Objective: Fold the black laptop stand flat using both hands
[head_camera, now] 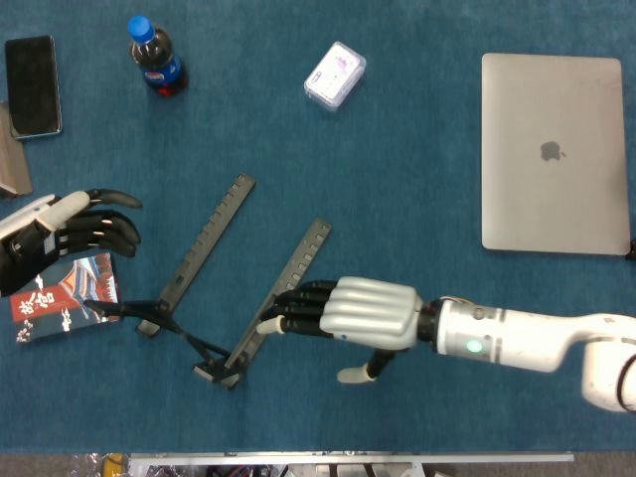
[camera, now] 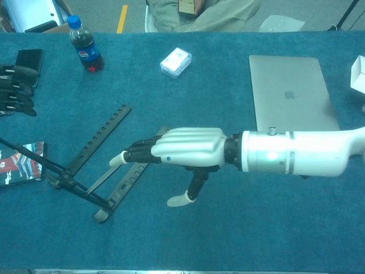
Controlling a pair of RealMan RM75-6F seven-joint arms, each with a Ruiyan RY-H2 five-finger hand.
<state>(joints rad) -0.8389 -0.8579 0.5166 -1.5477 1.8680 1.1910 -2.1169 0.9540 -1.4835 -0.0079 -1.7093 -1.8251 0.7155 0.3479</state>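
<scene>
1. The right arm reaches in from the right edge, stretched nearly level across the lower middle of the blue table [head_camera: 417,149], forearm white and wrist silver.
2. The right hand [head_camera: 348,313] lies palm down, knuckles up, with its fingers [head_camera: 293,310] extended leftward and close together; their tips are over or against the right slotted rail of the black laptop stand [head_camera: 234,298]. Whether they actually press on the rail cannot be told from either view. The thumb hangs down and away from the fingers, and nothing is clasped.
3. The stand lies unfolded on the table left of centre: two long slotted rails splay upward and to the right, joined at the lower end by a cross bar and thin struts.
4. The left hand [head_camera: 65,238] is at the left edge, well apart from the stand's rails, its dark fingers slightly curled and side by side, pointing right, holding nothing.
5. A red and blue booklet [head_camera: 55,303] lies just below the left hand, the stand's thin left strut passing above it.
6. Farther back sit a cola bottle [head_camera: 157,58], a phone [head_camera: 32,84], a small white box [head_camera: 335,76] and a closed silver laptop [head_camera: 552,154].
</scene>
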